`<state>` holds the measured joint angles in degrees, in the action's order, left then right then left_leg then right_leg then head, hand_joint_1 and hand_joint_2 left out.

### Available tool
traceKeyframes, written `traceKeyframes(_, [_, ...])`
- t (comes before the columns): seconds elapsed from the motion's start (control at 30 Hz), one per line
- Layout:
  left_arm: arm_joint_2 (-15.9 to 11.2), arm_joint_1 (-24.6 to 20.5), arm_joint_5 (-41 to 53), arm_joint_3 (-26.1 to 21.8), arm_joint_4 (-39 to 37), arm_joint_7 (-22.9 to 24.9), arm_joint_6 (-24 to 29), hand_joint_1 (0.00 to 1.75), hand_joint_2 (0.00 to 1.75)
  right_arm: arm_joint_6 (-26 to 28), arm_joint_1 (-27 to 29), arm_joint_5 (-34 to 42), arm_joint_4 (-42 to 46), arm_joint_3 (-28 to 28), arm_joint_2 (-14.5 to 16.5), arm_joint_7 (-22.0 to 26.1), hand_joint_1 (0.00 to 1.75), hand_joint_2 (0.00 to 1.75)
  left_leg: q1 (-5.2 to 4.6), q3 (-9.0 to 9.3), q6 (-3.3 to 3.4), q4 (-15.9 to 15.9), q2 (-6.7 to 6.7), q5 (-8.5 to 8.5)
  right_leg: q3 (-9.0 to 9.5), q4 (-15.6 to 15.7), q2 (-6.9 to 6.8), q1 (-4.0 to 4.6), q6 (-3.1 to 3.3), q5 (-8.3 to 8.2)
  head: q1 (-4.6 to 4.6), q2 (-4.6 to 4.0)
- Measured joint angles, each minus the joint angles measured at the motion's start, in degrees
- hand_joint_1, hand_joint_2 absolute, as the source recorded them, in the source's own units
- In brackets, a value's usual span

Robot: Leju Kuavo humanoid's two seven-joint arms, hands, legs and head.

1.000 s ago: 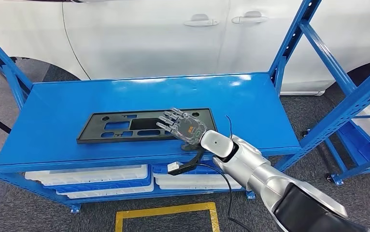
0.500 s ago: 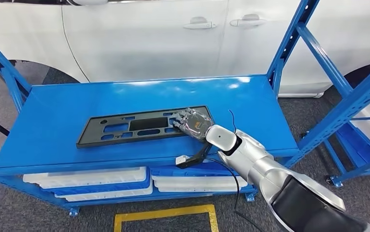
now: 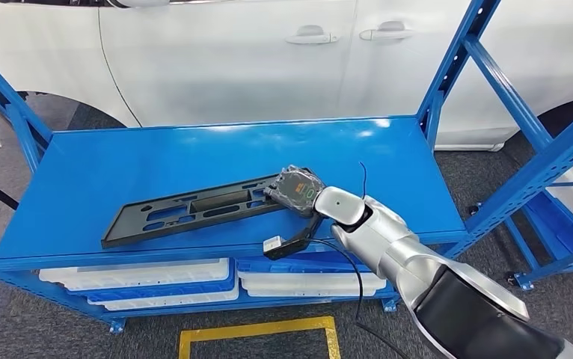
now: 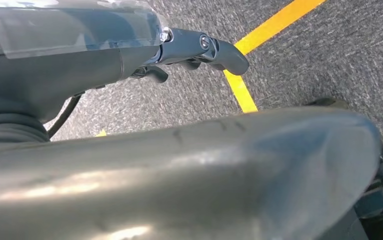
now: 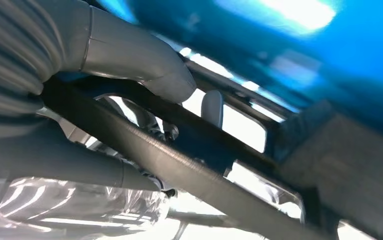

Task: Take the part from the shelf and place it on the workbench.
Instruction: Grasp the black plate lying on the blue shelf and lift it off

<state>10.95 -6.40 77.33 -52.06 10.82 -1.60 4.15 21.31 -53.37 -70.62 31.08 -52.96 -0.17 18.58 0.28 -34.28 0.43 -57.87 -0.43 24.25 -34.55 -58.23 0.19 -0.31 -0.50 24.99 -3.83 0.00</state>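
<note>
On the blue shelf (image 3: 194,153), near its front edge, lies the part (image 3: 194,211): a long, flat, black plastic frame pierced with rectangular cut-outs. Its right end is raised off the shelf while its left end rests near the front left corner. The right robot hand (image 3: 297,188) grips that raised end; from the wrist camera a grey thumb (image 5: 144,62) presses one face of a bar and the fingers wrap behind. The left robot hand (image 4: 189,52) hangs over grey floor with curled fingers, holding nothing. The part looks light but long and thin, so held at one end it may flex and swing. A grip nearer its middle would steady it.
</note>
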Motion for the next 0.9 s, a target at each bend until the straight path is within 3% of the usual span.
traceKeyframes(0.07, [0.0, 0.0, 0.0, 0.0, 0.0, 0.0, 0.0, 0.0, 0.0, -0.7, 0.0, 2.0, 0.1, 0.5, 0.3, 1.7, 1.75, 1.75, 0.04, 0.02, -0.62, 0.0, 0.01, 0.1, 0.07, 0.2, -0.02, 0.02, 0.68, -0.12, 0.0, 0.0])
traceKeyframes(0.13, [0.0, 0.0, 0.0, 0.0, 0.0, 0.0, 0.0, 0.0, 0.0, -0.9, 0.0, 2.5, 0.1, 0.8, 0.5, 2.0, 1.75, 1.75, 0.18, -0.72, -1.23, -1.9, 0.05, 1.55, 0.31, 0.6, -0.13, -0.17, 1.47, -0.35, 0.0, 0.0])
traceKeyframes(0.17, [0.0, 0.0, 0.0, 0.0, 0.0, 0.0, 0.0, 0.0, 0.0, -0.9, 0.0, 2.5, 0.2, 0.9, 0.7, 2.0, 1.75, 1.75, 0.28, -1.82, -1.49, -4.4, 0.07, 3.1, 0.4, 0.8, -0.19, -0.22, 1.77, -0.43, 0.0, 0.0])
traceKeyframes(0.23, [0.0, 0.1, 0.0, 0.0, 0.0, 0.0, 0.0, 0.0, 0.0, -0.9, 0.2, 2.6, 0.2, 1.0, 0.8, 2.0, 1.75, 1.75, 0.37, -5.38, -1.91, -12.4, 0.09, 6.92, 0.38, 0.8, -0.21, -0.08, 2.06, -0.38, 0.0, 0.0])
traceKeyframes(0.3, [0.0, 0.1, 0.0, 0.0, 0.0, 0.0, 0.0, 0.0, 0.0, -0.9, 0.4, 2.6, 0.2, 1.0, 0.9, 2.0, 1.75, 1.75, 0.39, -7.51, -2.08, -17.0, 0.09, 8.02, 0.42, 0.7, -0.19, 0.05, 2.13, -0.33, 0.0, 0.0])
traceKeyframes(0.33, [0.0, 0.1, 0.0, 0.0, 0.0, 0.0, 0.0, 0.0, 0.0, -1.0, 0.4, 2.8, 0.2, 1.0, 0.9, 2.2, 1.75, 1.75, 0.39, -6.85, -2.02, -15.6, 0.09, 6.76, 0.5, 0.7, -0.15, 0.08, 2.11, -0.29, 0.0, 0.0])
traceKeyframes(0.37, [0.0, 0.1, 0.0, 0.0, 0.0, 0.0, 0.0, 0.0, 0.0, -1.3, 0.4, 3.5, 0.2, 1.2, 0.9, 2.6, 1.75, 1.75, 0.38, -5.2, -1.88, -12.3, 0.1, 4.78, 0.62, 0.7, -0.09, 0.1, 2.05, -0.23, 0.0, 0.0])
traceKeyframes(0.43, [-0.1, 0.1, -0.2, -0.1, 0.0, -0.1, 0.0, 0.0, 0.87, -3.6, 0.4, 8.1, 0.8, 2.1, 0.9, 5.1, 1.75, 1.75, 0.29, -1.12, -1.35, -3.9, 0.1, 1.44, 0.72, 0.5, 0.05, 0.23, 1.75, -0.05, 0.0, 0.0])
traceKeyframes(0.5, [-0.1, 0.1, -0.7, -0.3, 0.0, -0.3, 0.2, 0.0, 1.75, -8.6, 0.4, 17.7, 2.5, 4.4, 0.8, 9.6, 1.75, 1.75, 0.1, 0.57, -0.79, -0.3, 0.08, 0.68, 0.53, 0.3, 0.21, 0.43, 1.28, -0.02, 0.0, 0.0])
traceKeyframes(0.57, [-0.1, 0.1, -1.1, -0.5, 0.0, -0.5, 0.9, 0.0, 1.75, -16.9, 0.4, 31.1, 6.2, 7.6, 0.3, 13.5, 1.75, 1.75, 0.11, 0.58, -0.21, -0.1, 0.11, 0.57, 0.38, 0.3, 0.32, 0.49, 0.68, -0.07, 0.0, 0.0])
traceKeyframes(0.63, [-0.1, 0.2, -1.2, -0.6, 0.0, -0.9, 1.7, 0.0, 1.75, -27.6, 0.5, 46.6, 11.7, 11.4, -0.6, 14.7, 1.75, 1.75, 0.35, 0.65, 0.54, 0.3, 0.16, 0.26, -0.2, -1.1, 0.27, 0.36, 0.06, 1.08, 0.01, 0.0])
traceKeyframes(0.67, [-0.1, 0.1, -1.2, -0.6, 0.0, -1.2, 2.0, 0.0, 1.75, -32.8, 0.5, 54.3, 14.6, 13.4, -1.2, 14.4, 1.75, 1.75, 0.49, 0.66, 0.86, 0.5, 0.16, 0.11, -1.2, -3.3, 0.22, 0.27, -0.23, 2.53, 0.01, 0.0])
traceKeyframes(0.77, [-0.1, 0.3, -1.4, -0.8, 0.0, -2.5, 2.4, 0.0, 1.75, -44.6, 1.4, 74.7, 23.4, 19.4, -3.0, 12.0, 1.75, 1.75, 0.44, 0.55, 1.21, 0.4, -0.04, 0.11, -6.35, -14.4, 0.13, -0.12, -0.84, 7.44, 0.0, 0.0])
traceKeyframes(0.8, [-0.1, 0.5, -1.5, -0.8, 0.0, -2.8, 2.5, 0.0, 1.75, -46.8, 2.2, 79.4, 26.2, 21.0, -3.5, 11.0, 1.75, 1.75, 0.44, 0.6, 1.21, 0.4, -0.11, 0.15, -7.33, -16.2, 0.13, -0.22, -0.96, 7.59, 0.0, 0.0])
traceKeyframes(0.83, [-0.1, 0.5, -1.6, -0.8, 0.0, -3.0, 2.6, 0.0, 1.75, -48.2, 3.2, 82.6, 28.8, 22.4, -4.0, 10.3, 1.75, 1.75, 0.44, 0.68, 1.15, 0.4, -0.17, 0.21, -7.18, -15.6, 0.12, -0.31, -0.99, 6.55, 0.01, 0.0])
traceKeyframes(0.9, [-0.1, 0.6, -1.7, -0.8, 0.0, -3.3, 2.8, 0.0, 1.75, -49.4, 5.1, 85.6, 32.9, 24.4, -4.7, 9.4, 1.75, 1.75, 0.44, 0.87, 0.87, 0.3, -0.2, 0.45, -4.02, -8.5, 0.07, -0.43, -0.78, 2.41, 0.01, 0.0])
